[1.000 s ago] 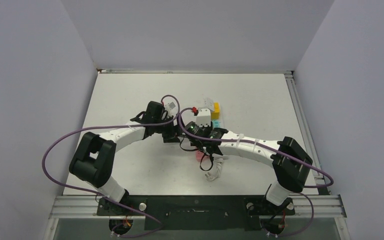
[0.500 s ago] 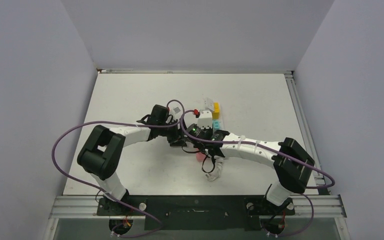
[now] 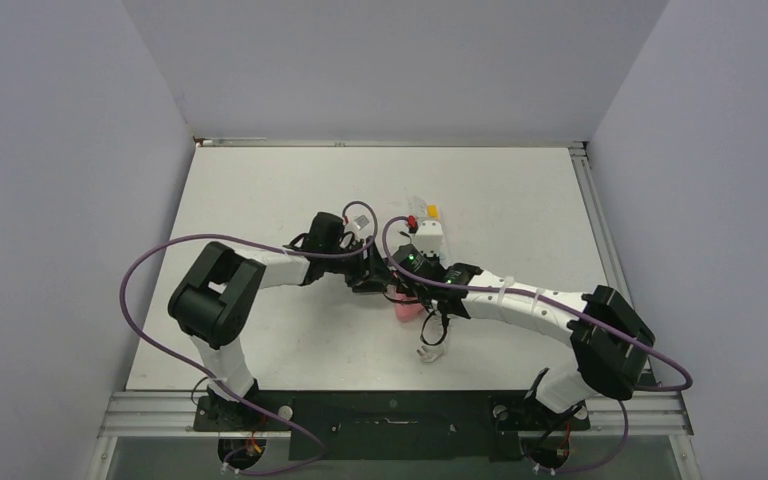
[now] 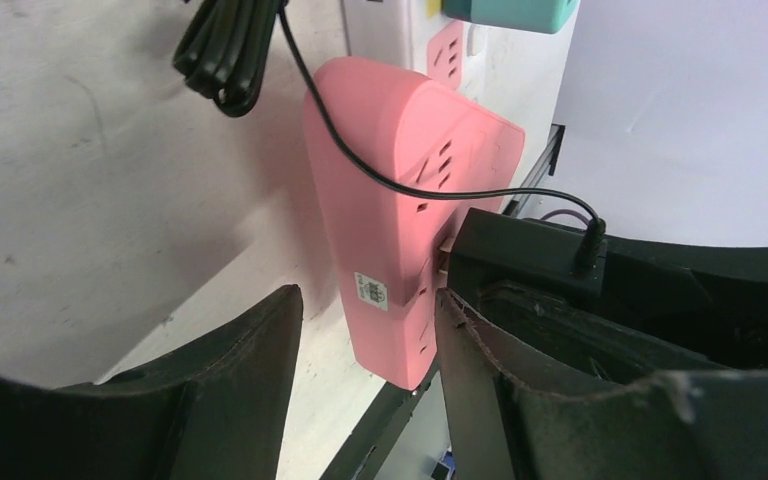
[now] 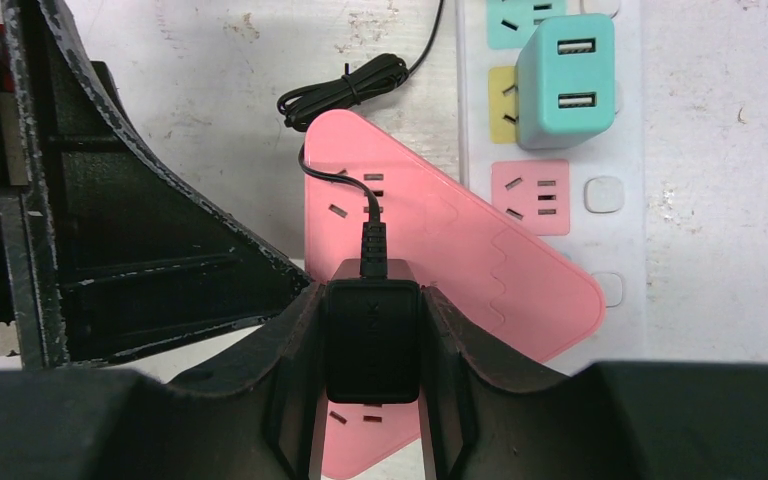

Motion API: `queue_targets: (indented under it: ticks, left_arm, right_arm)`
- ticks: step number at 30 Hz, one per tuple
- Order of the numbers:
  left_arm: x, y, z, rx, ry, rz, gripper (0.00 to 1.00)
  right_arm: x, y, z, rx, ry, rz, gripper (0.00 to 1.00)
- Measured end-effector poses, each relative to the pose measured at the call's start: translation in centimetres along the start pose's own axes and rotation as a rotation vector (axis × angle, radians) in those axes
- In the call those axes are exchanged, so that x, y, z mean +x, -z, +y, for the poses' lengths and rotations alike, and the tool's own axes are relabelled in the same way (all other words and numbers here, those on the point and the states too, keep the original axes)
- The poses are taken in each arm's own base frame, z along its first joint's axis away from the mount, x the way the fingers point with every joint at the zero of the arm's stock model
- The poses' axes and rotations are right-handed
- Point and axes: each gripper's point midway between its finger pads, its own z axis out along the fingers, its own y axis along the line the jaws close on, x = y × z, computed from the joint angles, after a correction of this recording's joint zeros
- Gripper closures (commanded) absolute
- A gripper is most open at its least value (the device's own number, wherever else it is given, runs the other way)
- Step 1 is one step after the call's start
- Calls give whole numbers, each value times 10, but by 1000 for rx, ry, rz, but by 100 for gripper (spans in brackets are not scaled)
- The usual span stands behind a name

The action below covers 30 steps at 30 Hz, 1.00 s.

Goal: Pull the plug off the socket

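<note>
right claw [image 5: 370, 305] squeezed on black plug [image 5: 372, 350], which sticks up at it from pink socket block [image 5: 440, 250] | left claw [image 4: 367, 300] apart, one finger each side of block | block lies across white power strip [image 5: 620, 245]

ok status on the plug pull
right gripper shut on black plug, plug seated in pink adapter on socket. left gripper open, astride pink adapter. teal charger well clear.

Noted: a teal charger block [image 5: 565, 80] standing upright with two USB ports facing up; a white surface [image 3: 260, 200], scuffed and dirt-speckled in the wrist views; plain grey walls [image 3: 360, 60] on three sides; an aluminium rail [image 3: 160, 410] along the near edge.
</note>
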Motion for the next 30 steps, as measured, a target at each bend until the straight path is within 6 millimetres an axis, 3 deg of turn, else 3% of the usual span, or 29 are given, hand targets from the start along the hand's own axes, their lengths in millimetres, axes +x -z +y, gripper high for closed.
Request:
queue_targets:
  ticks: [3,18,30]
  left_arm:
    - [1,-4,-5,24,-6,4,53]
    - [2,-12,-6,74,32,15,77]
    - [2,-13,-8,91,28,21,82]
  right_arm:
    - [0,1,-1,-6,-6,-1,95]
    - [0,0,0,-12,-4,0,95]
    - [3,-1,-2,-2,19,-2,95]
